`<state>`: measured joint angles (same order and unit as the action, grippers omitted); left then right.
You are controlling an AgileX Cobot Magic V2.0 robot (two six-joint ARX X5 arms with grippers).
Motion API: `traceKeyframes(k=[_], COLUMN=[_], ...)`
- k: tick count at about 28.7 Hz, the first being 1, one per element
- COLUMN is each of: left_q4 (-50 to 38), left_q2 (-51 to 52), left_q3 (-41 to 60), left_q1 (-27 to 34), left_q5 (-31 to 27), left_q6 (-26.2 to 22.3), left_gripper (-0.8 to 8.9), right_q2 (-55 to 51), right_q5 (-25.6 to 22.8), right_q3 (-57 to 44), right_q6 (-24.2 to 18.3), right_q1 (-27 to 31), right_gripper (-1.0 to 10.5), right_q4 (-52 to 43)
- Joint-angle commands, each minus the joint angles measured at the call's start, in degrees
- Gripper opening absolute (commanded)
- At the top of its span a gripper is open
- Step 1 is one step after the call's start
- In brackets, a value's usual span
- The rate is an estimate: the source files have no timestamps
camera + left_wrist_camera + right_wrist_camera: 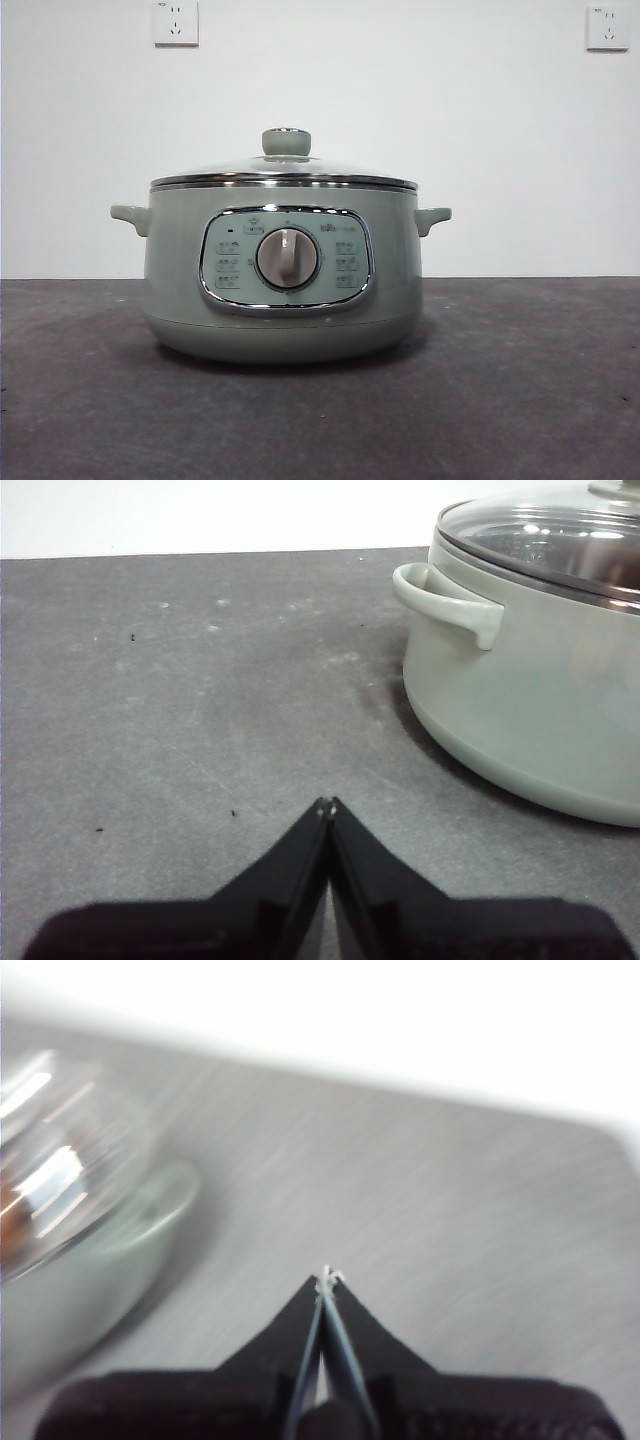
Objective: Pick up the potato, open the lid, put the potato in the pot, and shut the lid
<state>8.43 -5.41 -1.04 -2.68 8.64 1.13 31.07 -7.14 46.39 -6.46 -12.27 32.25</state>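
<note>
The pale sage-green pot [180, 290] stands in the middle of the dark table, with its dial facing the front view. The glass lid [285, 172] sits closed on it, knob [286, 141] on top. My left gripper [327, 805] is shut and empty, low over the table beside the pot [520, 700], near one side handle [450, 600]. My right gripper [327, 1278] is shut and empty, beside the pot [60, 1300] in a blurred picture. The potato does not show on the table. A small orange-brown patch [10, 1225] shows through the lid [50, 1170]; I cannot tell what it is.
A white wall stands close behind the table, with two sockets [176, 22] [607, 27] high up. The dark grey tabletop [520, 380] stretches to both sides of the pot. No arm shows in the front view.
</note>
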Motion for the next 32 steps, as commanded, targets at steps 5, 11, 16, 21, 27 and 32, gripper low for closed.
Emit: traceKeyframes(k=[5, 11, 16, 21, 27, 32], left_q4=[-0.3, -0.3, -0.3, -0.3, -0.3, -0.3], left_q2=[-0.4, -0.4, -0.4, -0.4, -0.4, -0.4], left_q3=[0.6, 0.6, 0.6, 0.6, 0.6, 0.6], left_q1=[0.2, 0.2, 0.2, 0.2, 0.2, 0.2], left_q5=[0.3, 0.3, 0.3, 0.3, 0.3, 0.3], left_q6=[0.3, 0.3, 0.3, 0.3, 0.3, 0.3], left_gripper=[-0.03, -0.03, -0.03, -0.03, -0.03, -0.03], right_q2=[-20.5, -26.9, -29.4, -30.6, -30.6, -30.6], right_q5=[9.2, 9.1, 9.1, 9.3, 8.8, 8.8], right_q3=[-33.2, -42.3, -45.0, -45.5, -45.5, -45.5], right_q6=[0.2, 0.3, 0.2, 0.3, 0.3, 0.3], right_q1=[13.1, 14.6, 14.5, 14.5, 14.5, 14.5], right_gripper=[-0.2, -0.2, -0.2, -0.2, -0.2, -0.2], right_q4=[-22.6, -19.7, -20.9, -22.1, -22.1, -22.0])
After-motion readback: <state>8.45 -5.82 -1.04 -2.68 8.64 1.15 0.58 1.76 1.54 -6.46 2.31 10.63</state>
